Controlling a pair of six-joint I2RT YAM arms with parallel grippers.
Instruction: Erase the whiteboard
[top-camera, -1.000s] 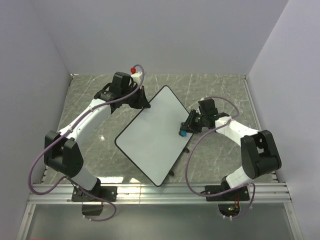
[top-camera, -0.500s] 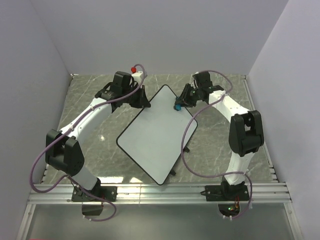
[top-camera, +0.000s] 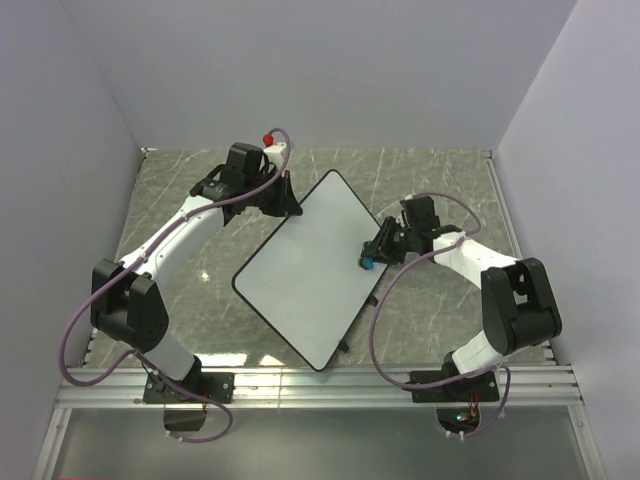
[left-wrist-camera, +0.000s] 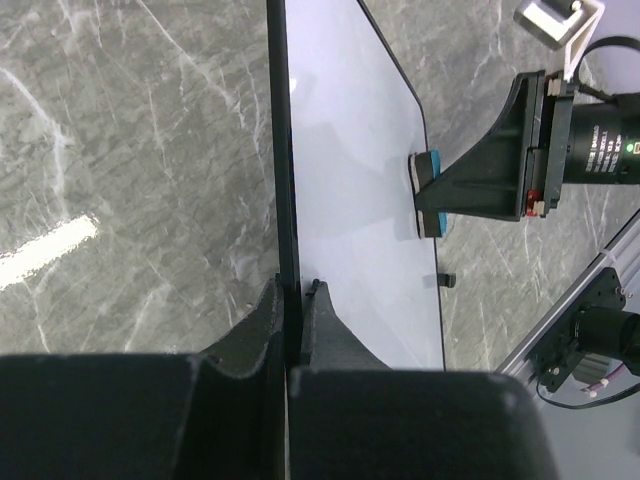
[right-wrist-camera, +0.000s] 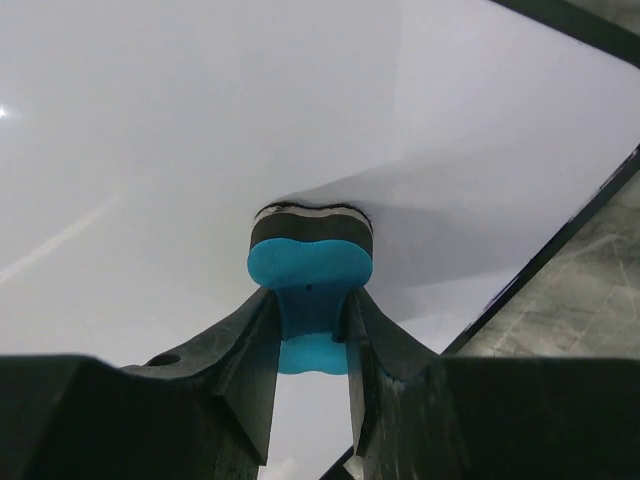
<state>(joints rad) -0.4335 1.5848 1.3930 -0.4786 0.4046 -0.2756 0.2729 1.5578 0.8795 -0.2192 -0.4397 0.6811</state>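
The whiteboard (top-camera: 310, 268) is a white board with a thin black rim, held tilted above the marble table; its face shows no marks. My left gripper (top-camera: 287, 207) is shut on its far left edge, and in the left wrist view (left-wrist-camera: 291, 295) the jaws pinch the black rim (left-wrist-camera: 283, 150). My right gripper (top-camera: 372, 258) is shut on a small blue eraser (top-camera: 367, 264) and presses its felt side against the board near the right edge. The eraser (right-wrist-camera: 309, 268) sits between my fingers in the right wrist view, flat on the board (right-wrist-camera: 180, 130). It also shows in the left wrist view (left-wrist-camera: 430, 192).
The grey marble table (top-camera: 180, 200) lies below the board. Pale walls stand at the back and both sides. A metal rail (top-camera: 320, 385) runs along the near edge by the arm bases. A small red knob (top-camera: 266, 139) sits on the left arm's wrist.
My right gripper with the eraser swept from the board's right edge up to its far corner and has come back down to the right edge. The left gripper kept its hold.
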